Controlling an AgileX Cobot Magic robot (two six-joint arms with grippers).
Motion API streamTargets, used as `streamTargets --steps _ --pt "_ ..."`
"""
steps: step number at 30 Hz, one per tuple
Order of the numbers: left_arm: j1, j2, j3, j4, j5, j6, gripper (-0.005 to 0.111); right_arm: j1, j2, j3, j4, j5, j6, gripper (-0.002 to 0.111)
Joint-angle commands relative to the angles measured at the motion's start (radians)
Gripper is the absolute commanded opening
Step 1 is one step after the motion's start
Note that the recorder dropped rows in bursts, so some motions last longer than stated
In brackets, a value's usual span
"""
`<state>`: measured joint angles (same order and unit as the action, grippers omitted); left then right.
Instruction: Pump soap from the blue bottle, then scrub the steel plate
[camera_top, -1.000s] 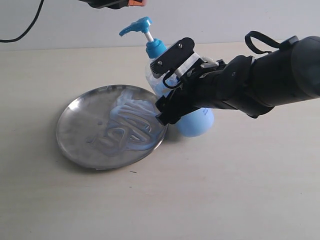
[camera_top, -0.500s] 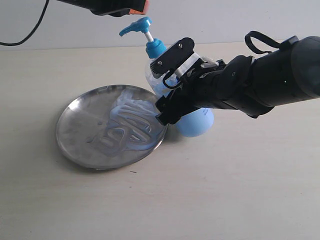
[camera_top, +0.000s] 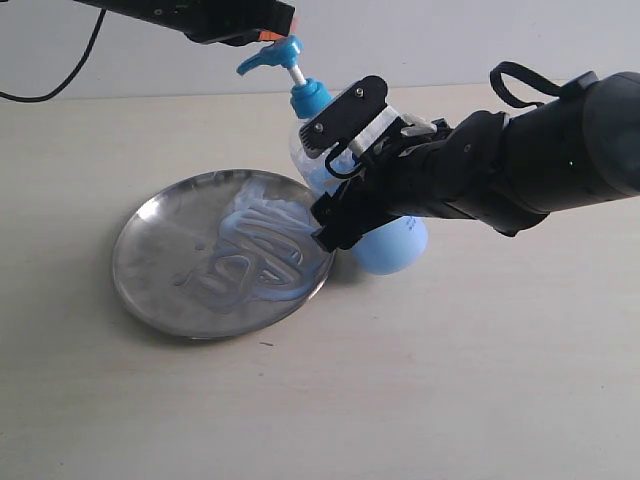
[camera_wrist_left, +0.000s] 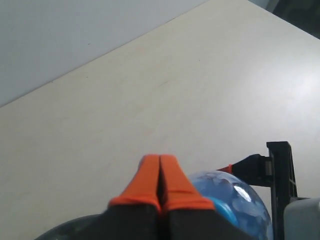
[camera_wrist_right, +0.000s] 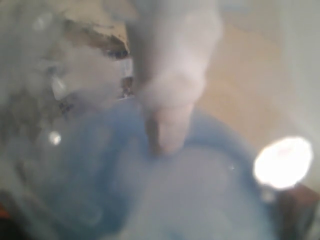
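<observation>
Beside the steel plate (camera_top: 150, 250), right jaws clamp the blue bottle (camera_top: 392, 245); left jaws together.

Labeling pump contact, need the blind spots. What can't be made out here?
- Exterior view: left claw partly cut by top edge; whether it touches the pump head is unclear.
- Exterior view: blue bottle label covered by right claw.
- Right wrist view: blurred, blue bottle fills the lens.
- Left wrist view: steel plate only an edge sliver.

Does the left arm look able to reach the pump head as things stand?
Probably yes. The left gripper, shut, hangs just above the pump head with nothing between them. The right gripper holds the bottle lower down, leaving the pump free.
</observation>
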<state>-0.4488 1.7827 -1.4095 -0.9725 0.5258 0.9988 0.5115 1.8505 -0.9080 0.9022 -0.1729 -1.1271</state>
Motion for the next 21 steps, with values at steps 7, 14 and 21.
streamTargets --steps 7,14,21 --pt "-0.004 -0.050 -0.002 0.020 0.045 -0.012 0.000 0.001 0.015 0.013 0.014 0.074 0.010 0.000" --pt "-0.004 -0.053 -0.002 0.151 0.070 -0.125 0.000 0.001 0.015 0.013 0.014 0.074 0.010 0.000" --pt "-0.004 -0.054 -0.002 0.180 0.108 -0.142 0.000 0.001 0.015 0.013 0.014 0.072 0.010 0.000"
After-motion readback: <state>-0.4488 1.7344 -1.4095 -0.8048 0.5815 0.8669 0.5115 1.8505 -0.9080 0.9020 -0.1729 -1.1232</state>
